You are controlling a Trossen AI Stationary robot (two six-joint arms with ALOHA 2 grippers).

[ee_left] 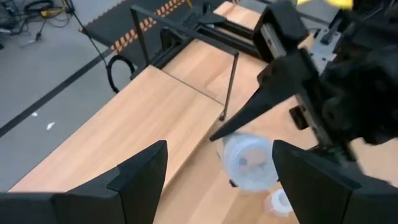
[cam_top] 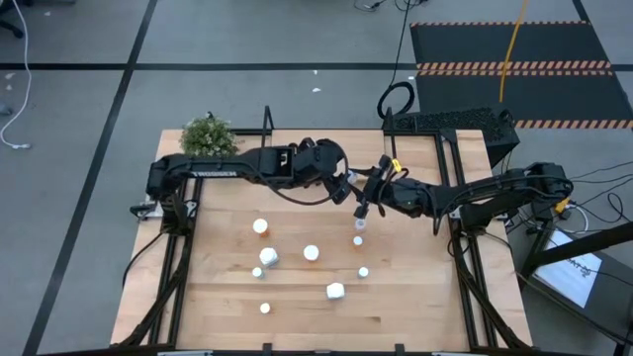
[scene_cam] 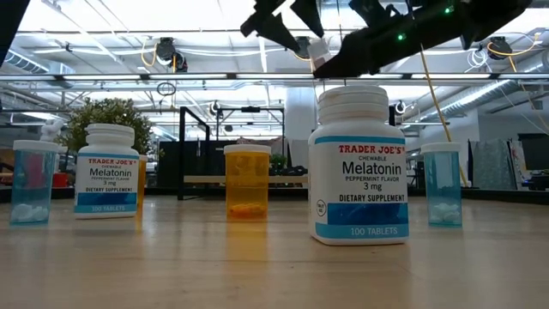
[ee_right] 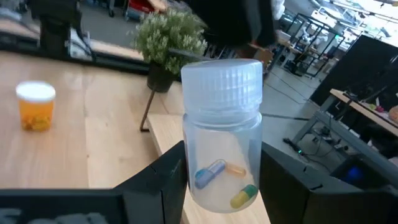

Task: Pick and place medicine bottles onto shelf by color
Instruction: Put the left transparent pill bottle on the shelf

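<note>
Closest to me, a bunch of little bottles (cam_top: 311,253) are just sitting around the table (cam_top: 415,307). Above them the right gripper (ee_right: 221,180) has its fingers clamped on a clear bottle (ee_right: 222,134) with capsules inside, held in the air. The left gripper (ee_left: 217,168), fingers spread wide with nothing in them, faces it. Behind them is the shelf (ee_left: 180,109).

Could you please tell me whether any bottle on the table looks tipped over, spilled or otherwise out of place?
Nothing looks spilled or damaged. One white bottle near the table's front stands upright, like the other ones. The right gripper holds a clear capsule bottle with a white cap, upright, above the light-wood shelf.
</note>
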